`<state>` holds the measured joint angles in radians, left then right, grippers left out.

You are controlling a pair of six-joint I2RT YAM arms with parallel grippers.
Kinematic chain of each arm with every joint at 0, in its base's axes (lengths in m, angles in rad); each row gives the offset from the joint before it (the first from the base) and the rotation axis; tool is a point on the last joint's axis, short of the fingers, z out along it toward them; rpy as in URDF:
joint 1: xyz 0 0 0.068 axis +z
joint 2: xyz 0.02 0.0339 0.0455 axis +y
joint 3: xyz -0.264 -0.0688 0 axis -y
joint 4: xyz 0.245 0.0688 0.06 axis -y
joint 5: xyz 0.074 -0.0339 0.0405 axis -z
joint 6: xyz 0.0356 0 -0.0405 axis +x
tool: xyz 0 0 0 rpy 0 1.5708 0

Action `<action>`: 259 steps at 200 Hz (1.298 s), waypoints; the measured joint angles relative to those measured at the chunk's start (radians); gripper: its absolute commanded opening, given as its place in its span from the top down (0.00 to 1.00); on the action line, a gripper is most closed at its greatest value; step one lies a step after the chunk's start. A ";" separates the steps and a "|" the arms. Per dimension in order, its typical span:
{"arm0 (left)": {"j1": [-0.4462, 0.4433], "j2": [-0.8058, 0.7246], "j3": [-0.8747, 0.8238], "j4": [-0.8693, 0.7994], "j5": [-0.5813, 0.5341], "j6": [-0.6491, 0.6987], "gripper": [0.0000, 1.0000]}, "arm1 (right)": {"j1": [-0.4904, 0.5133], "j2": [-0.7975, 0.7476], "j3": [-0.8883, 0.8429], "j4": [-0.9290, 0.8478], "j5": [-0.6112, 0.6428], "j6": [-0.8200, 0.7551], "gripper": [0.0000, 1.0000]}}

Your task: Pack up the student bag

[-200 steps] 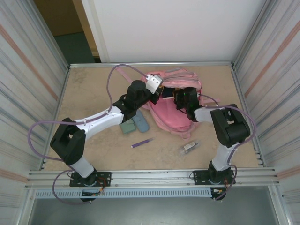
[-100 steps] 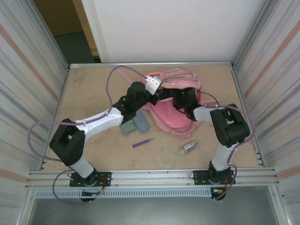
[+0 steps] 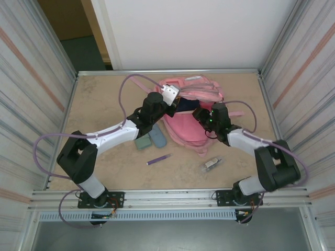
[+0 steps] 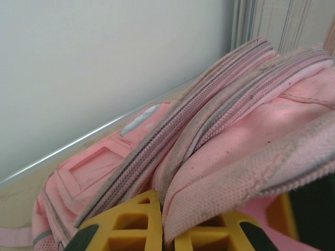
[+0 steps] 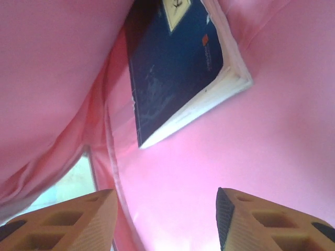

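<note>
**On the counter, toward 12 o'clock: pink bag with both arms at its mouth**

On the beige counter (image 3: 104,104), seen from above, the pink student bag (image 3: 191,125) lies just past the middle, toward 12 o'clock, with its opening facing 6 o'clock. The left arm reaches in from 7 o'clock. Its left pincer (image 3: 175,98) is at the bag's upper rim. From the left wrist, its yellow fingers (image 4: 125,225) are pressed together on a fold of the pink fabric beside the grey zipper tracks, pinching the student bag.

The right arm comes in from 4 o'clock, and the right pincer (image 3: 201,115) sits at the bag's mouth. From the right wrist, its two tan fingers (image 5: 78,219) are spread apart with nothing between them, inside the pink lining. Ahead of them, toward 12 o'clock, a dark blue book (image 5: 175,68) with white page edges lies in the bag.

At the bag's 8 o'clock, a green case (image 3: 142,142) and a blue-grey pouch (image 3: 157,137) lie side by side, touching. A purple pen (image 3: 158,159) lies at 7 o'clock, and a small clear-and-silver item (image 3: 212,163) at 5 o'clock, too small to identify.
</note>
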<state>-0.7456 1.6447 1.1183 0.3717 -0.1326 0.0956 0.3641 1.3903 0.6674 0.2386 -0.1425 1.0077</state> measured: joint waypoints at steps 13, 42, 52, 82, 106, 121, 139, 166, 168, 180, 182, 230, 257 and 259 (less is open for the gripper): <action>0.000 0.018 0.008 0.000 0.000 -0.005 1.00 | 0.000 -0.078 -0.003 -0.069 0.021 -0.069 0.46; 0.000 0.053 0.044 -0.034 0.018 -0.009 1.00 | 0.001 -0.237 -0.016 -0.187 0.097 -0.198 0.45; 0.000 0.061 0.051 -0.037 0.024 -0.013 1.00 | 0.001 -0.287 -0.024 -0.221 0.126 -0.238 0.44; -0.007 0.096 0.053 -0.036 0.028 -0.018 1.00 | 0.002 -0.397 -0.027 -0.307 0.200 -0.340 0.42; -0.023 0.129 0.054 -0.060 0.027 -0.018 0.99 | 0.046 -0.539 -0.097 -0.277 0.262 -0.408 0.36; -0.033 0.146 0.054 -0.077 0.039 -0.019 0.94 | 0.085 -0.621 -0.131 -0.275 0.304 -0.434 0.35; -0.039 0.158 0.054 -0.110 0.073 -0.022 0.87 | 0.092 -0.637 -0.130 -0.267 0.343 -0.443 0.34; -0.045 0.160 0.054 -0.179 0.148 -0.043 0.68 | 0.054 -0.525 -0.078 -0.308 0.351 -0.439 0.33; -0.046 0.160 0.054 -0.187 0.157 -0.045 0.67 | 0.050 -0.509 -0.071 -0.314 0.349 -0.438 0.33; -0.047 0.159 0.054 -0.227 0.197 -0.053 0.56 | 0.025 -0.434 -0.027 -0.340 0.332 -0.433 0.34; -0.047 0.158 0.054 -0.237 0.205 -0.058 0.55 | 0.021 -0.422 -0.021 -0.343 0.328 -0.433 0.34; -0.044 0.064 0.054 -0.478 0.347 -0.005 0.49 | -0.026 -0.212 0.076 -0.397 0.241 -0.431 0.35; 0.010 -0.032 0.056 -0.525 0.409 -0.037 0.48 | -0.027 -0.121 0.119 -0.407 0.190 -0.433 0.36; 0.016 -0.035 0.056 -0.525 0.410 -0.042 0.45 | -0.026 -0.114 0.123 -0.408 0.187 -0.433 0.36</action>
<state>-0.7300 1.6096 1.1744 -0.1532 0.2771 0.0532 0.3378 1.2758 0.7906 -0.1696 0.0444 0.5743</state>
